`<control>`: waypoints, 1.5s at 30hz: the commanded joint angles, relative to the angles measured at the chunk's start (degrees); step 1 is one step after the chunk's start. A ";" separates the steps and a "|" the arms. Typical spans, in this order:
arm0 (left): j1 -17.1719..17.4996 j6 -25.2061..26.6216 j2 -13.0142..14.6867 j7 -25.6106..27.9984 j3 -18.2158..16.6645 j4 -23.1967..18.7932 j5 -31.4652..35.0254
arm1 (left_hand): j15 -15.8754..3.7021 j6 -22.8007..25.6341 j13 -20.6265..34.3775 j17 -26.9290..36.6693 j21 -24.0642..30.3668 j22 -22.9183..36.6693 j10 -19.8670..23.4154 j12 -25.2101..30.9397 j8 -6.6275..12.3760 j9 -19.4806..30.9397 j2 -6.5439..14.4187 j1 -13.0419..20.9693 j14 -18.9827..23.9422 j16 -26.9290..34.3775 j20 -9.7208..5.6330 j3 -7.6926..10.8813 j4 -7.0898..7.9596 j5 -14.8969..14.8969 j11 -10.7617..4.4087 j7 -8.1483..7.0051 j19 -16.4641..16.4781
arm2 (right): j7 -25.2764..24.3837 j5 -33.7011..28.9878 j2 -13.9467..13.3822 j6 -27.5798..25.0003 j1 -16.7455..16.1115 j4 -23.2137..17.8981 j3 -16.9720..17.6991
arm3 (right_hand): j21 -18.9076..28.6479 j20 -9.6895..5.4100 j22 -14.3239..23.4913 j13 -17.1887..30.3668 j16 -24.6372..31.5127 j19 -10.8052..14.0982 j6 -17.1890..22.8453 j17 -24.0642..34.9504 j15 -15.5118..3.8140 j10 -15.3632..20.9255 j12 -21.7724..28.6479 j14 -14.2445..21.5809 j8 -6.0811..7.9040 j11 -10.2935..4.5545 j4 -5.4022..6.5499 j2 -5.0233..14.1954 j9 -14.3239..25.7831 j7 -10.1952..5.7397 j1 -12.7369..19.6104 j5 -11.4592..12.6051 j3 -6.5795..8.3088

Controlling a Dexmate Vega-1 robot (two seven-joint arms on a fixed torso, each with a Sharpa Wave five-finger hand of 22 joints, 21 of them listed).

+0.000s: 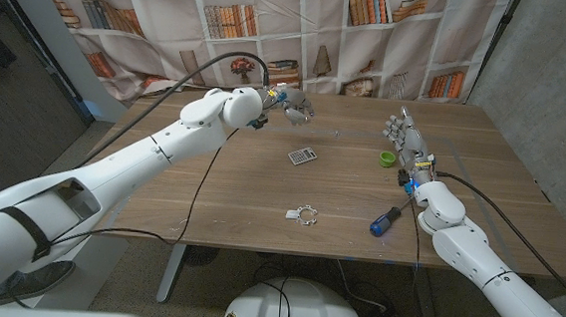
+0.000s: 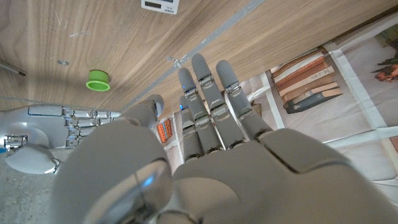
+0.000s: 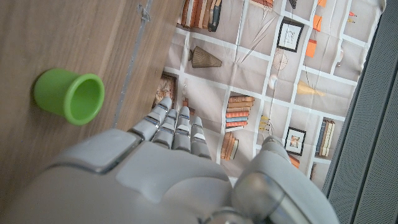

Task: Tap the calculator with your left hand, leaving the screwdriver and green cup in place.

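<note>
The left hand (image 1: 289,102), open-fingered and empty, moves at upper centre above the calculator (image 1: 301,156); the right hand (image 1: 406,139) stands open beside the green cup (image 1: 388,158).

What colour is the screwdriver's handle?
Blue, with a black part toward the shaft, on the screwdriver; the head view shows it best.

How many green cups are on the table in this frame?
1. The green cup stands on the table's right side, beside the right hand, right of the calculator. None appears hidden.
</note>
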 commanded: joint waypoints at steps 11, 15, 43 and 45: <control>12.34 -6.36 -3.48 21.37 -13.09 3.59 -25.04 | 5.93 -10.81 0.64 0.04 -6.96 0.69 -10.59 -11.25 -0.36 -0.12 -3.48 -12.14 -8.14 -3.98 2.00 -6.85 4.21 -0.40 5.93 2.02 1.51 | 1.00 -0.25 0.44 1.01 0.98 1.00 -0.31 | -0.35 -1.07 0.15 0.15 -0.08 0.58 0.46 0.13 0.08 0.69 -0.11 0.31 -0.02 -0.26 -0.46 0.36 0.22 -0.25 -0.06 -0.17 0.03; 14.28 -7.71 -3.77 24.56 -15.01 3.91 -29.05 | 6.99 -11.50 0.73 0.18 -8.49 0.77 -12.44 -13.04 0.00 -0.19 -3.39 -13.53 -12.47 -5.64 3.16 -7.69 4.09 -0.21 6.47 2.29 -0.84 | 1.53 -0.28 0.48 1.25 1.28 1.33 -0.49 | -0.37 -1.10 0.15 0.15 -0.08 0.62 0.45 0.13 0.07 0.71 -0.11 0.34 -0.02 -0.22 -0.48 0.38 0.22 -0.31 -0.06 -0.17 0.03; 23.95 -20.57 -4.28 33.68 -21.80 7.51 -46.02 | 7.48 -19.48 1.04 -0.14 -20.97 0.80 -26.21 -24.04 -0.78 -0.69 -3.94 -17.42 -34.01 -16.31 7.16 -11.84 2.44 0.54 7.31 2.17 -19.87 | 3.19 -0.78 0.30 3.02 1.65 0.96 -0.85 | -0.53 -1.01 0.16 0.15 -0.06 0.80 0.40 0.13 -0.05 0.83 -0.12 0.49 -0.05 -0.36 -0.55 0.27 0.23 -0.56 -0.24 -0.18 -0.12; 24.41 -21.81 -4.69 34.08 -22.08 8.29 -46.80 | 7.28 -19.63 1.03 -0.19 -21.27 0.78 -26.51 -24.20 -0.67 -0.70 -4.07 -17.47 -34.36 -16.56 7.25 -11.99 2.39 0.57 7.40 2.24 -20.25 | 3.04 -0.87 0.21 3.01 1.48 0.67 -0.78 | -0.54 -0.99 0.16 0.15 -0.06 0.83 0.41 0.14 -0.04 0.85 -0.11 0.51 -0.04 -0.38 -0.55 0.26 0.23 -0.56 -0.26 -0.18 -0.13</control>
